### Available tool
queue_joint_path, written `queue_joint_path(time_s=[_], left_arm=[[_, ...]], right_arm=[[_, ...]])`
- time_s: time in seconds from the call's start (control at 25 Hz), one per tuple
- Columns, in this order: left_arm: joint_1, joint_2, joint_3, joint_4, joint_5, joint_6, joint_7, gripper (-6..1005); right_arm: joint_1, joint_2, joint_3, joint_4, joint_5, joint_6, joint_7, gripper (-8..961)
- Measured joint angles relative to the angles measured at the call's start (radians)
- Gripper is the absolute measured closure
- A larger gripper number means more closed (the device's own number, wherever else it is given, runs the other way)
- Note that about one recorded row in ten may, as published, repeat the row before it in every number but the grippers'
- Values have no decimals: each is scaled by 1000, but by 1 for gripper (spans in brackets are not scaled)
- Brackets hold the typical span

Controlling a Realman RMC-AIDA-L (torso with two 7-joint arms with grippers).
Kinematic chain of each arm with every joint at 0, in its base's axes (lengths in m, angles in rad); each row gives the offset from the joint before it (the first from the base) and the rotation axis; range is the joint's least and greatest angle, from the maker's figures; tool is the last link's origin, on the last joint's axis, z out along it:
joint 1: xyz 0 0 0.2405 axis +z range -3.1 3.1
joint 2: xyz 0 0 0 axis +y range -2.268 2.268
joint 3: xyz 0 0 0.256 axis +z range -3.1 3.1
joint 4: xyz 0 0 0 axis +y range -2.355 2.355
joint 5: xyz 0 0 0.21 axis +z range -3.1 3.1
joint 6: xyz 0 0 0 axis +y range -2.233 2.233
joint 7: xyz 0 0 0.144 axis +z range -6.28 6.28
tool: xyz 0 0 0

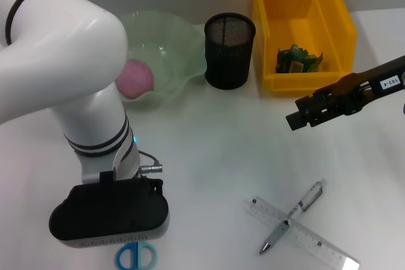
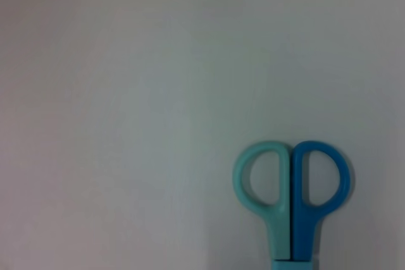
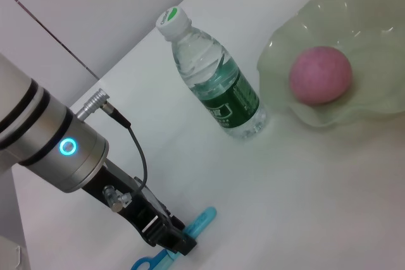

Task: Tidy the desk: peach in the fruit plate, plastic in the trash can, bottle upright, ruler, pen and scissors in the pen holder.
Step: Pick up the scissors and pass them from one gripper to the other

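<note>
Blue and teal scissors (image 2: 291, 188) lie flat on the white desk, handles peeking out at the near edge (image 1: 136, 256). In the right wrist view my left gripper (image 3: 172, 237) is down at the scissors (image 3: 201, 220), over their middle. The pink peach (image 1: 135, 79) rests in the pale green fruit plate (image 1: 180, 36). A clear bottle (image 3: 215, 86) stands upright beside the plate. Green plastic (image 1: 296, 60) lies in the yellow trash can (image 1: 302, 4). Pen (image 1: 294, 215) lies crossed over the clear ruler (image 1: 319, 243). My right gripper (image 1: 299, 117) hovers in front of the trash can, holding nothing.
The black mesh pen holder (image 1: 229, 49) stands between the fruit plate and the trash can. My left arm (image 1: 69, 74) bulks over the desk's left side and hides the bottle in the head view.
</note>
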Motion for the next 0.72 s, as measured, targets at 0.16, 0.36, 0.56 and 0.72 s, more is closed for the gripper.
queue_joint_path(time_s=[0.16,0.36,0.56,0.72], left_arm=[[0,0,-1,0,0,-1,0,661],[-7,0,-3,-6,1,-2,0,665],[-10,0,-6,-13,1,-2,-1,673],[-11,0,-7,-22,1,-2,-3,679]], right_arm=[[5,0,1,-1,0,0,0,138],[9,0,2,0,0,0,-1,139],[12,0,2,-1,0,0,-1,138],[15,0,1,0,0,0,-1,138]])
